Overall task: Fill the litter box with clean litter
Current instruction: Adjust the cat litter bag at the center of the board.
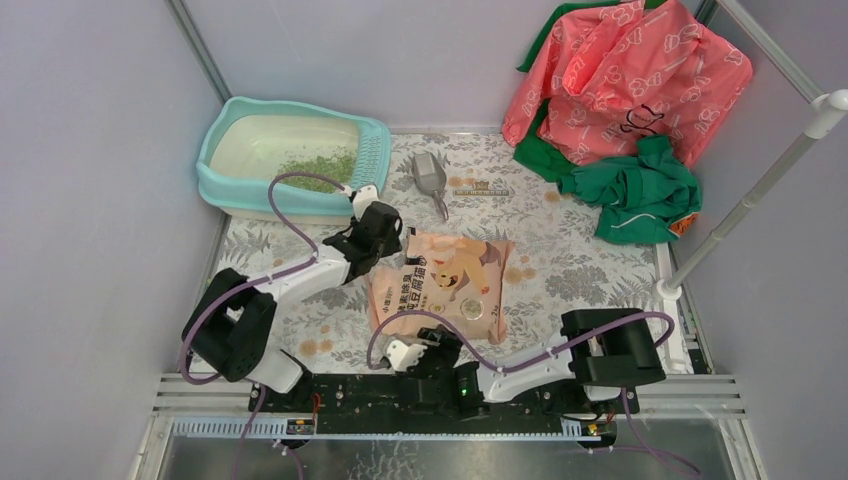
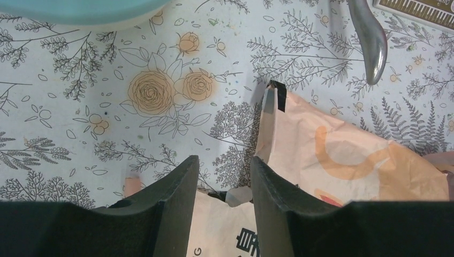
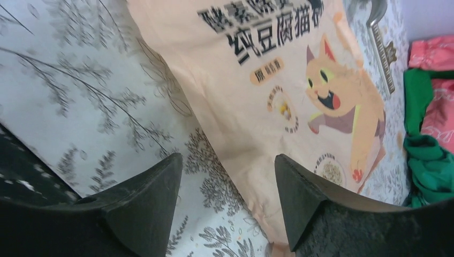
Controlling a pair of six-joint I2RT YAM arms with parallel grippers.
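Up close, the left gripper has its jaws partly apart, with flowered cloth showing through the gap. They grip nothing. The top corner of the pink-orange bag lies just beside and under the right-hand jaw. The right gripper holds its jaws wide over the bag's near edge, one jaw above the printed face and the other above bare cloth, and it too is empty.

The bag lies flat in the middle of the desk, cat picture up, between the two grippers. Beyond its far edge the grey scoop rests on the cloth, handle toward the bag.

The litter box sits at the far left corner of the desk, slotted rim toward the scoop. The clean litter forms a small green patch in the cream pan near that slotted end, and the rest of the pan is bare. A pink cloth and a green garment are heaped at the far right.
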